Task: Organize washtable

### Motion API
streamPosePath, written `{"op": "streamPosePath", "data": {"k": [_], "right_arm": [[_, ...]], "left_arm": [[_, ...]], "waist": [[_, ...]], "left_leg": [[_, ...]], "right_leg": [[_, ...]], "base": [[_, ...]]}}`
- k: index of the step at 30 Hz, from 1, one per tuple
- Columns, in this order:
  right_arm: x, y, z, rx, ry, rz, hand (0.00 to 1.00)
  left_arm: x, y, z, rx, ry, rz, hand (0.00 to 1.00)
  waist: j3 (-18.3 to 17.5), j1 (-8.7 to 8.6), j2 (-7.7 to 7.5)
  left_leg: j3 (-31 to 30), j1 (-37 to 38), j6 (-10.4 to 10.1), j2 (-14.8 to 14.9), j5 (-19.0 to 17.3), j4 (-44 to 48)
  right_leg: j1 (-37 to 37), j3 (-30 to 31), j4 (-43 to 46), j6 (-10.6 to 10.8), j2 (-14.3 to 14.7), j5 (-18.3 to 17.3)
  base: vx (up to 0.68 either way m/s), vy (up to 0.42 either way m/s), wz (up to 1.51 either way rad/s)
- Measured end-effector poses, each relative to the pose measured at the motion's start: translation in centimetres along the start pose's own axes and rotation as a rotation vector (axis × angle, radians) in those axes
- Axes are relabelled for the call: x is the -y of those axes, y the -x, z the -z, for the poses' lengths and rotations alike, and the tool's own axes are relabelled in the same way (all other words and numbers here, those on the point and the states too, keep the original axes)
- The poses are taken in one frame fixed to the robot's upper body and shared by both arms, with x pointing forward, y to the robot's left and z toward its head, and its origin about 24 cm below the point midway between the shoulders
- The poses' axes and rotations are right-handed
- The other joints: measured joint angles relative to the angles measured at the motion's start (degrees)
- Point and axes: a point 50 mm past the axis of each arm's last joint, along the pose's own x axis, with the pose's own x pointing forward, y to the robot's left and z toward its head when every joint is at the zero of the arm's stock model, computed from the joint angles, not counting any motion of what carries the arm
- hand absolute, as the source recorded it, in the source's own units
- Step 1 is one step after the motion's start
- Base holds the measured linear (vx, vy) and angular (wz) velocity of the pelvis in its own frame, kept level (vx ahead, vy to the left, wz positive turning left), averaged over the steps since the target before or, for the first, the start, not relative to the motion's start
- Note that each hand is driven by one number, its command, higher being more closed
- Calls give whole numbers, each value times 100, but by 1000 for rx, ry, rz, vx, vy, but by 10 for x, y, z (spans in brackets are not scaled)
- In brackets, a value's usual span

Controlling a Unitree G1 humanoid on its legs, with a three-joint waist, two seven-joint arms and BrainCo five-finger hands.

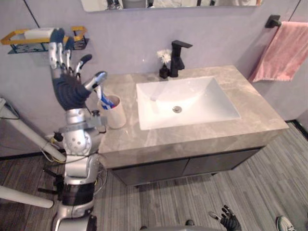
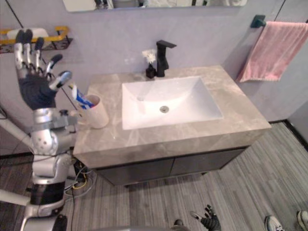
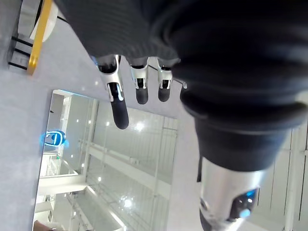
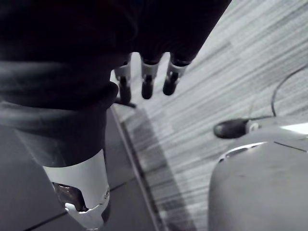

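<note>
**A:** Where is the left hand (image 1: 70,91) sitting right now?

**B:** It is hanging raised beside the near-left corner of the grey marbled counter (image 1: 250,113). Its fingers (image 3: 119,108) are standing straight and spread, gripping nothing. A yellow-rimmed wire wall shelf (image 1: 14,37) is showing just behind the fingertips, partly covered by them.

**A:** And the things on the counter?

**B:** A white round cup (image 1: 115,115) is standing just below the thumb, on the counter's edge. A blue, white and red stick-shaped item (image 1: 105,100) is leaning out of it. I cannot tell whether that is a brush or a tube, nor whether the thumb tip is touching it.

**A:** Further from that hand?

**B:** A white rectangular basin (image 1: 185,101) is lying beyond the cup. A black angular faucet (image 1: 178,57) is standing at its back rim, with a small black bottle with a white tuft (image 1: 164,66) beside it. A pink towel (image 1: 286,50) is hanging well away on the far wall, cut off by the frame.

**A:** The right hand (image 1: 230,221)?

**B:** It is hanging low over the grey plank floor (image 1: 269,192). Its fingers (image 4: 147,86) are dangling loose and apart, empty.
</note>
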Motion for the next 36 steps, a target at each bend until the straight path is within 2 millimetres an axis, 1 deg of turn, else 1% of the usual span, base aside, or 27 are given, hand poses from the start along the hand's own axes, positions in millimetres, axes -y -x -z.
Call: {"op": "streamPosePath", "data": {"k": [1, 5, 9, 11, 12, 14, 15, 18, 20, 26, 30, 33, 35, 36], "right_arm": [[1, 1, 2, -7, 0, 2, 0], [0, 1, 2, -6, -1, 1, 0], [-3, 1, 4, -10, -8, -4, 0], [-4, 2, 5, -12, -11, -5, 0], [-3, 2, 6, -14, -11, -4, 0], [-3, 3, 7, -17, -11, -2, 0], [-3, 3, 7, -18, -11, -2, 0], [-4, 2, 5, -13, -10, -4, 0], [-4, 2, 5, -12, -9, -5, 0], [-9, 1, 4, -10, 3, -22, 0], [-9, 1, 4, -9, 3, -21, 0], [-8, 1, 3, -8, 2, -6, 0], [-8, 1, 3, -7, 2, -5, 0], [-9, 1, 3, -6, 1, -6, 0]], "left_arm": [[0, 6, -3, 2, 13, -8, 0], [-2, 28, -6, -36, 59, -13, 0], [4, 54, 4, -150, 109, -5, 0], [8, 62, 8, -190, 141, 3, 0], [11, 68, 11, -219, 162, 11, 100], [16, 74, 15, -263, 193, 18, 100], [18, 79, 21, -295, 201, 32, 100], [21, 94, 44, -428, 199, 55, 100], [23, 102, 55, -497, 195, 60, 100], [25, 117, 73, -610, 189, 81, 100], [20, 126, 83, -667, 166, 71, 100], [13, 132, 90, -705, 138, 44, 100], [7, 134, 93, -720, 118, 15, 100], [0, 134, 94, -724, 98, -13, 100]], "waist": [[6, 44, 12], [10, 66, 29], [11, 80, 29], [11, 82, 29], [13, 81, 32], [14, 74, 30], [14, 78, 30], [14, 79, 28], [14, 76, 23], [21, 51, -9], [22, 51, -53], [30, 47, -106], [27, 41, -116], [32, 36, -124]], "left_leg": [[-9, -4, 0, -4, 0, 0], [-33, -8, 1, -16, 1, 0], [-46, -13, 1, -20, 1, 0], [-51, -28, 1, -20, 0, 0], [-62, -39, 2, -19, -1, -2], [-101, -39, 3, -18, 0, -2], [-105, 7, 6, -15, 3, -1], [-106, 8, 16, -6, 13, -1], [-103, 10, 16, -3, 13, -1], [-65, 9, 16, 2, 12, -4], [-50, 10, 14, 6, 12, -4], [-35, 9, 13, 12, 10, -5], [-28, 9, 12, 13, 10, -5], [-16, 8, 10, 17, 9, -6]], "right_leg": [[0, -4, 0, 0, -5, 0], [6, -19, 7, 7, -19, -5], [8, -28, 17, 18, -25, -13], [8, -32, 33, 31, -28, -25], [2, -40, 82, 33, -32, -56], [-2, -83, 131, 26, -38, -92], [-1, -142, 143, 12, -34, -100], [-5, -150, 149, 2, -23, -106], [-8, -152, 149, -4, -20, -110], [-21, -148, 134, -6, -17, -111], [-29, -151, 100, -5, -11, -108], [-31, -151, 86, -5, -5, -108], [-31, -148, 79, -5, -4, -108], [-31, -145, 67, -7, 0, -104]], "base": [[0, 0, 0], [-8, -6, 1], [-8, -6, 0], [-24, -13, 1], [-44, -25, 7], [-24, -33, 9], [2, -34, 4], [0, 0, 0], [0, 0, 0], [0, 0, 0], [0, 0, 0], [0, 0, 0], [0, 0, 0], [0, 0, 0]]}}
